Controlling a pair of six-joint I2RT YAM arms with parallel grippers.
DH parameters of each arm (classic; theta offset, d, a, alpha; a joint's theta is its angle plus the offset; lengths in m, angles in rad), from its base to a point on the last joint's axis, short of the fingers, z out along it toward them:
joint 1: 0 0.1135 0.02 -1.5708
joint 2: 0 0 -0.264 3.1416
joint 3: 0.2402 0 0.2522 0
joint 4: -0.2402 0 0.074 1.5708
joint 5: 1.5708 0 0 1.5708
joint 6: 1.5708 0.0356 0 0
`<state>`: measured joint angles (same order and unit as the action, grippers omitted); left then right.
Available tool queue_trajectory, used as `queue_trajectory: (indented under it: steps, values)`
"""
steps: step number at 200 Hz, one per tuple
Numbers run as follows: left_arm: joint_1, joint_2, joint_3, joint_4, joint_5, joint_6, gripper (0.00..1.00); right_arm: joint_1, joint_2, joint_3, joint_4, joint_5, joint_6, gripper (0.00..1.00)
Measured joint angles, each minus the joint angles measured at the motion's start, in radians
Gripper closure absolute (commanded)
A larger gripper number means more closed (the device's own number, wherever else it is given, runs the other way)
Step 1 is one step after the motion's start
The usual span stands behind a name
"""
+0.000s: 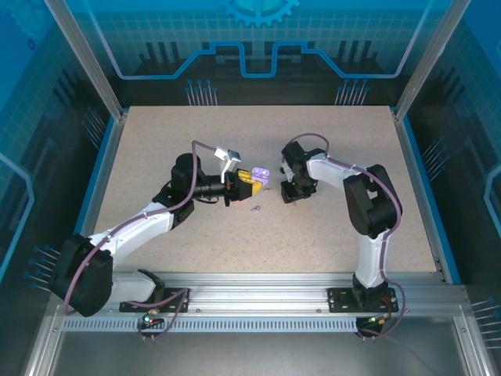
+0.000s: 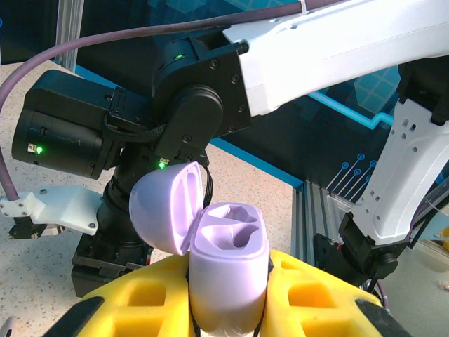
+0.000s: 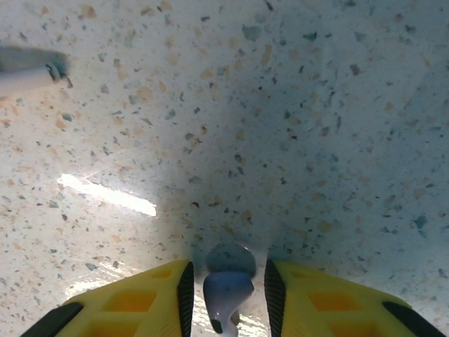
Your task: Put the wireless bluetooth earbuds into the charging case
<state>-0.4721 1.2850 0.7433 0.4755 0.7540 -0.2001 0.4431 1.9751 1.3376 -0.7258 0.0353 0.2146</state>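
Now left tool (image 2: 228,312) clamps lilac case (image 2: 228,253) — right tool (image 3: 228,270) flanks pale earbud (image 3: 228,289), grip unclear.

The speckled beige table (image 1: 329,157) has a tiny purple earbud (image 1: 255,208) lying loose near its middle. In the right wrist view, a pale earbud (image 3: 228,291) seems to rest on the tabletop, though the contact is hard to judge.

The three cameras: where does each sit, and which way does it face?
Top external: above and behind, facing down at the table; both arms show.
Left wrist: looks along the left gripper past its open purple case toward the right arm.
Right wrist: faces down at the table; right gripper flanks a pale earbud.
Shared: top and left wrist both show the case.
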Motion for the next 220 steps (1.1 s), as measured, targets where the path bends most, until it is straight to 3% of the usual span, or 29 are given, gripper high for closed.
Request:
queue_trajectory:
  steps: [93,220]
  values:
    - [0.000,-0.006,0.000,0.000,-0.002,0.000,0.95,0.035,0.024,0.035,-0.037,0.078,0.018,0.71]
    - [0.000,-0.019,0.000,-0.007,-0.010,0.019,0.95,0.041,-0.008,-0.002,-0.007,0.085,0.056,0.78]
